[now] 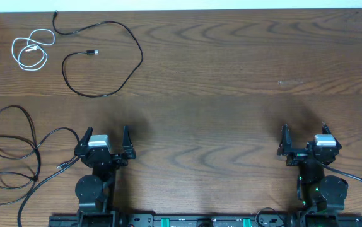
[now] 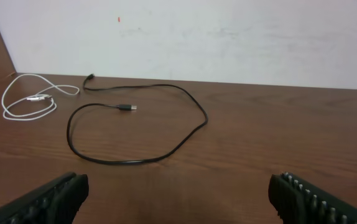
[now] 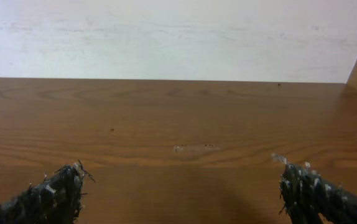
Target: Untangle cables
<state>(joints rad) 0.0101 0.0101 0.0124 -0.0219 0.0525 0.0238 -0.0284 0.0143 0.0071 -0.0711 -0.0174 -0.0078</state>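
A short white cable (image 1: 31, 51) lies coiled at the far left corner; it also shows in the left wrist view (image 2: 29, 99). A black cable (image 1: 105, 60) lies in an open loop beside it, apart from it, and shows in the left wrist view (image 2: 141, 124). A second black cable (image 1: 17, 148) lies looped at the near left, close to the left arm. My left gripper (image 1: 105, 140) is open and empty, its fingers wide apart (image 2: 178, 196). My right gripper (image 1: 304, 135) is open and empty over bare wood (image 3: 178, 190).
The brown wooden table (image 1: 231, 75) meets a white wall at the back (image 2: 228, 31). A faint pale scuff (image 1: 289, 82) marks the wood at the far right. A thick black wire runs from the right arm toward the right edge.
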